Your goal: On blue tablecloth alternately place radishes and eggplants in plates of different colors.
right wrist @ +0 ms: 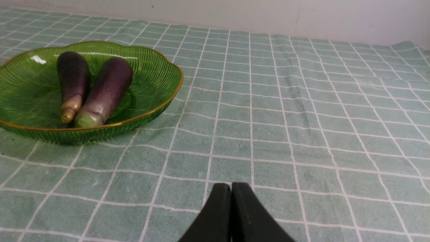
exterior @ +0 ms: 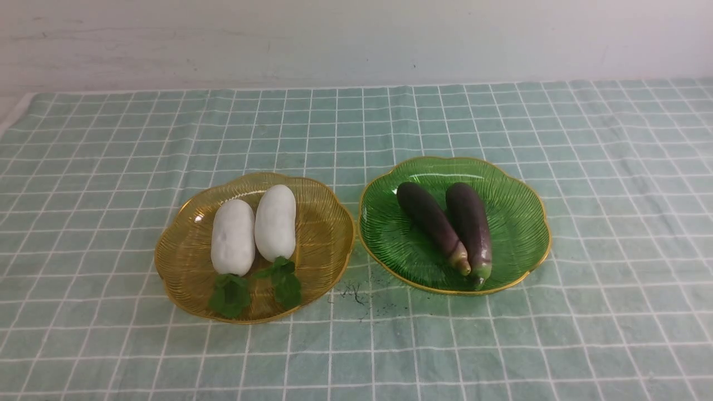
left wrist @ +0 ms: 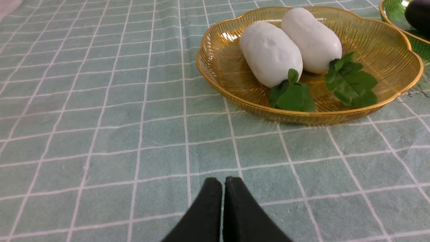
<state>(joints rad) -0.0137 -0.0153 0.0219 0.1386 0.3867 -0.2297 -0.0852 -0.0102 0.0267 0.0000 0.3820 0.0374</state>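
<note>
Two white radishes lie side by side in the amber-yellow plate at centre left of the blue tablecloth. Two dark purple eggplants lie in the green plate at centre right. The radishes and yellow plate show in the left wrist view, the eggplants and green plate in the right wrist view. My left gripper is shut and empty over bare cloth. My right gripper is shut and empty too. Neither shows in the front view.
A small dark smudge marks the cloth between the plates near their front. A pale wall runs along the cloth's far edge. The cloth's left edge shows at the far left.
</note>
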